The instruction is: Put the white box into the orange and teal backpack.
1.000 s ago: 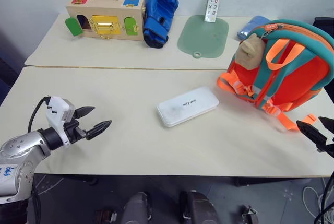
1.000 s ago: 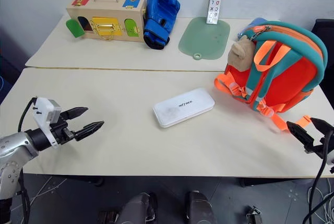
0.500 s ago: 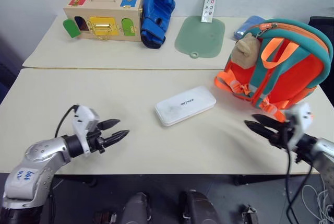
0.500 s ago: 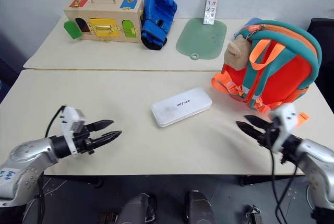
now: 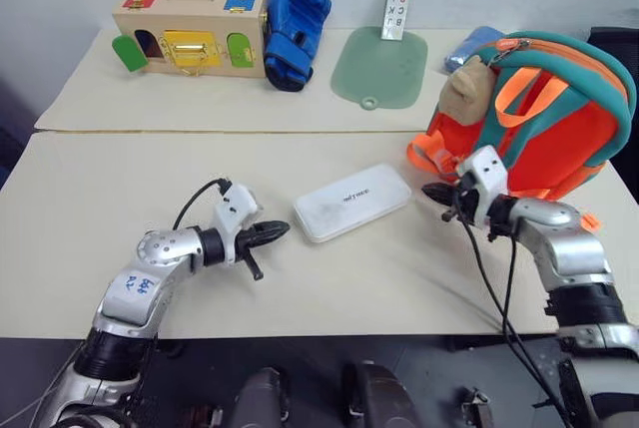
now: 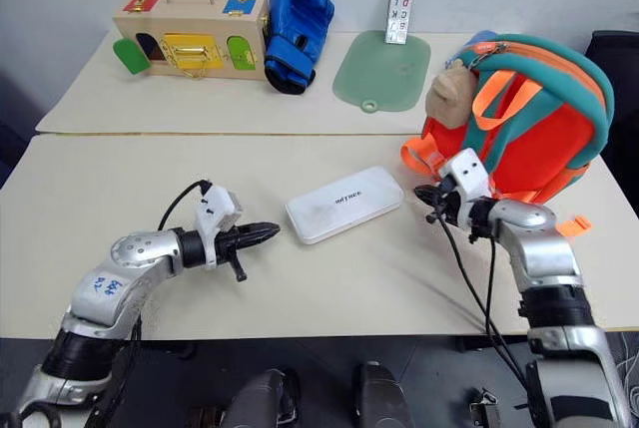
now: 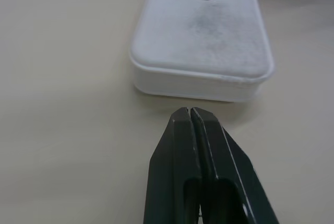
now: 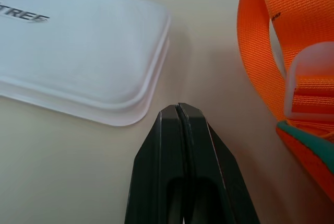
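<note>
A: What are the two grippers doing?

B: The left gripper [image 5: 277, 231] is pointing at the near-left end of the box [image 5: 352, 201], fingers pressed fully together and holding nothing. Its tips are sitting just short of that end, not touching it in the left wrist view.

A: And the other one?

B: The right gripper [image 5: 431, 192] is also pinched tight and carrying nothing. It is aiming at the box's far-right end, tips just beside the corner with a narrow strip of table [image 5: 120, 199] showing between them.

A: So where is the box lying?

B: Flat on the table, lid up, straight ahead of both grippers and between them. The dark lettering is facing up, and the box is lying at a slant across the table, one end toward each hand.

A: And the backpack [image 5: 544, 114]?

B: It is standing just beyond and outward of the right gripper, straps facing the robot. One orange strap [image 8: 271, 51] is looping right beside the right fingers [image 8: 180, 161] in the right wrist view, on the side away from the box. A tan plush [image 5: 465, 96] is hanging at the backpack's upper corner, above the right wrist.

A: Anything further off?

B: Well beyond the left gripper, a wooden box [image 5: 192, 30] and a blue glove [image 5: 291, 17] are sitting side by side at the back. A green mat [image 5: 378, 54] is lying beyond the box.
</note>
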### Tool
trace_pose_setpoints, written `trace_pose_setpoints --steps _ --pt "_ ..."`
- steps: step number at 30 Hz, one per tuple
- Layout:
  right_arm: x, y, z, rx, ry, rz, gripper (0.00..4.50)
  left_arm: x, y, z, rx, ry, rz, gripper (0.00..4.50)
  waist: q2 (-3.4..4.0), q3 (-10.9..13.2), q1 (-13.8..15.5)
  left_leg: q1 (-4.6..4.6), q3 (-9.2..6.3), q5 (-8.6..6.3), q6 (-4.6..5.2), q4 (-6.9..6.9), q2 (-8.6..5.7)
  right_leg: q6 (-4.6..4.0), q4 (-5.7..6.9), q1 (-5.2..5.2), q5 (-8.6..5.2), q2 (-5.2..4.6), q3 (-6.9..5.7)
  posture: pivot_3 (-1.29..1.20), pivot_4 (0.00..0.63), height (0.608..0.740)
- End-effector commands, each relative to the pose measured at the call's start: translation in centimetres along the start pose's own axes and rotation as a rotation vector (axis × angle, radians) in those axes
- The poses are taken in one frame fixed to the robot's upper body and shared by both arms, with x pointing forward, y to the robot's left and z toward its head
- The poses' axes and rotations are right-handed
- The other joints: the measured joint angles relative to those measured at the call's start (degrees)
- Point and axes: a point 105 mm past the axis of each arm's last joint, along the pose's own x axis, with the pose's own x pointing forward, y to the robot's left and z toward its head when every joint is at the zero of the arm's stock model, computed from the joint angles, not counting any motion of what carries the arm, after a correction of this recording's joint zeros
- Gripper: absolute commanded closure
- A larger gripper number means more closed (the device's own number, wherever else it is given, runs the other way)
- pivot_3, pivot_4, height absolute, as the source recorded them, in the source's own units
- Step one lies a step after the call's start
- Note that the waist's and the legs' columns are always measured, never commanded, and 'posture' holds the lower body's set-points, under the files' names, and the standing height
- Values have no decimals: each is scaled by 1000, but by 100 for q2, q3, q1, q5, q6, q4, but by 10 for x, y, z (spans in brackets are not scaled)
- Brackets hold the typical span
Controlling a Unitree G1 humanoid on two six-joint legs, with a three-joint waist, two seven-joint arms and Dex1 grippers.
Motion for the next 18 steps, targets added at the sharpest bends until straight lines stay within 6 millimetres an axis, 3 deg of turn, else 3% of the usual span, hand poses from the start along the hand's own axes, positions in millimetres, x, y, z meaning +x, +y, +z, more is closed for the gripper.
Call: trace_pose_setpoints --steps 1,4,8,18 --pt "8 -9 10 -34 -31 -54 4500 3 6 7 24 -25 21 4466 0 0 4 0 0 2 -1 3 0 2 3 0 1 0 0 0 150 740" --pt "17 -10 14 -21 -39 -60 4500 7 8 9 11 -38 23 4466 0 0 0 1 -1 5 -3 9 -1 3 16 -1 2 -3 1 0 150 740" --pt "21 6 20 -37 -57 14 4500 11 7 10 12 -44 14 4466 0 0 0 4 -4 7 -8 7 1 2 29 -3 2 -2 0 0 150 740" --pt "3 63 25 -19 -95 172 4500 13 15 11 -12 -61 38 4466 0 0 12 3 -6 6 -9 7 1 2 35 -6 1 -4 0 0 150 740"
